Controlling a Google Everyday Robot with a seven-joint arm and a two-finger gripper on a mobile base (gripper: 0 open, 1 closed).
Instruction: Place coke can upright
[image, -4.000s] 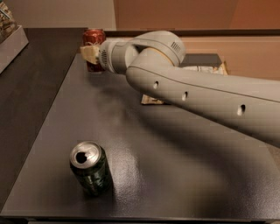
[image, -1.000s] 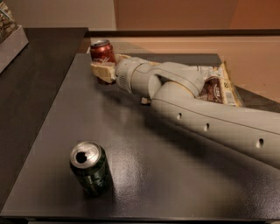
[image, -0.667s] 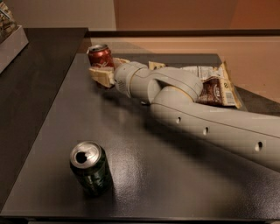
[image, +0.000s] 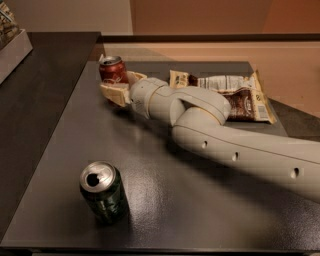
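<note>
The red coke can (image: 113, 71) stands nearly upright, its silver top showing, at the far left of the dark table (image: 165, 200). My gripper (image: 119, 86) reaches in from the right and is shut on the coke can, with one cream finger (image: 114, 93) in front of the can and the other behind it. The lower part of the can is hidden by the fingers, so I cannot tell whether it rests on the table. My grey arm (image: 225, 135) crosses the table diagonally.
A dark green can (image: 103, 192) with a silver top stands upright at the near left of the table. A snack bag (image: 235, 95) lies at the far right, behind my arm. A grey box (image: 12, 45) sits at the far left on a dark counter.
Since four seconds ago my arm has lowered, uncovering the snack bag. The coke can in the gripper has come down too.
</note>
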